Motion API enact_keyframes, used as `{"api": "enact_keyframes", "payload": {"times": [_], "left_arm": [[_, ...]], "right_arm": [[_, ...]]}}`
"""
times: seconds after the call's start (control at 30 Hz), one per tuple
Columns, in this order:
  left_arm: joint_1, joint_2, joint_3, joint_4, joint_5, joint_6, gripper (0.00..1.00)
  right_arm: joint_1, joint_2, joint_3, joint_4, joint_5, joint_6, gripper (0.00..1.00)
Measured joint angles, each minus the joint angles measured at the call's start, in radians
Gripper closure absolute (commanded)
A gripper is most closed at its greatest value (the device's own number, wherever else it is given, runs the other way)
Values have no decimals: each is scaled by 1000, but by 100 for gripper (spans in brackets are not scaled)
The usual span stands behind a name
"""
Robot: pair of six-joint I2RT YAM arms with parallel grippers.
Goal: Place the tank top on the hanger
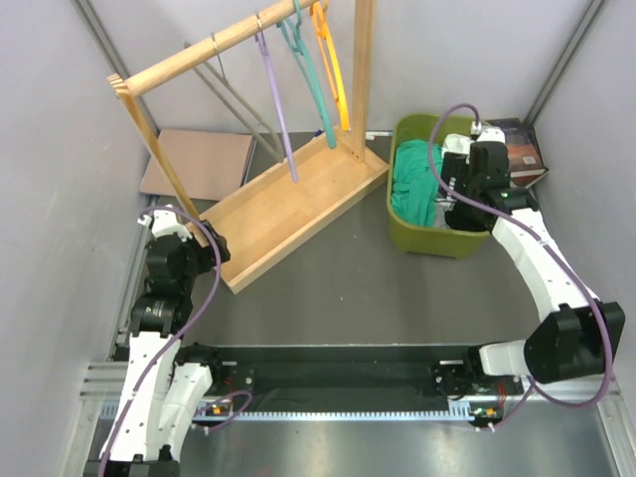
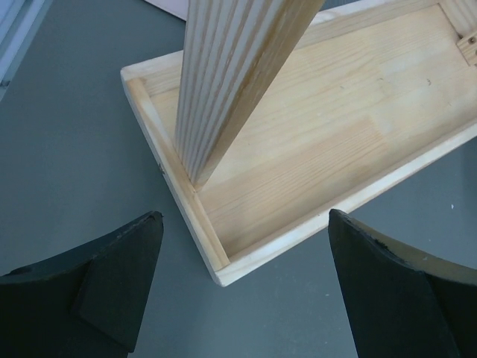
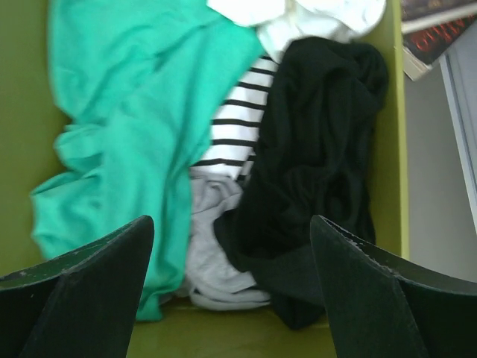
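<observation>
The black tank top [image 3: 320, 156] lies crumpled in the olive-green bin [image 3: 395, 149], at the right beside green, striped, grey and white clothes. My right gripper [image 3: 232, 231] hangs open above these clothes, empty; in the top view it [image 1: 449, 199] is over the bin [image 1: 437, 238]. The orange hanger [image 1: 333, 70] hangs on the wooden rack's rail, rightmost of four. My left gripper [image 2: 242, 224] is open and empty, well above the table at the near corner of the rack's base [image 2: 313, 156]; in the top view it [image 1: 214, 243] is beside that corner.
A teal hanger [image 1: 310, 75] and a lilac hanger [image 1: 278, 99] hang left of the orange one. The rack's slanted post [image 2: 231, 74] rises close before my left gripper. A cardboard sheet [image 1: 194, 161] lies far left. Books [image 1: 522, 149] lie right of the bin.
</observation>
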Motion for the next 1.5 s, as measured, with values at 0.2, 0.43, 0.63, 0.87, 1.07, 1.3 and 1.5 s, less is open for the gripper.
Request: {"api": "enact_keyframes", "payload": {"times": [0.2,0.43,0.63,0.87,1.07,1.3,1.5], "left_arm": [[-50,34,-32,35,-16,19,9],[-319,150,-32,63,-149,51,6],[-486,216,-32,110,-225,-22,3],[-500,300,4,144,-259,-37,1],[-502,354,33,177,-243,-37,1],[-503,354,89,186,-244,-31,1],[-503,399,166,195,-236,-2,1]], "right_arm": [[-45,101,17,-27,-4,7,23],[-59,177,40,-97,2,7,84],[-82,172,74,-142,-19,-4,100],[-85,142,229,-216,-68,-54,100],[-86,115,308,-210,-117,-64,100],[-81,78,300,-260,-168,-26,100],[7,115,711,-337,-154,-16,100]]}}
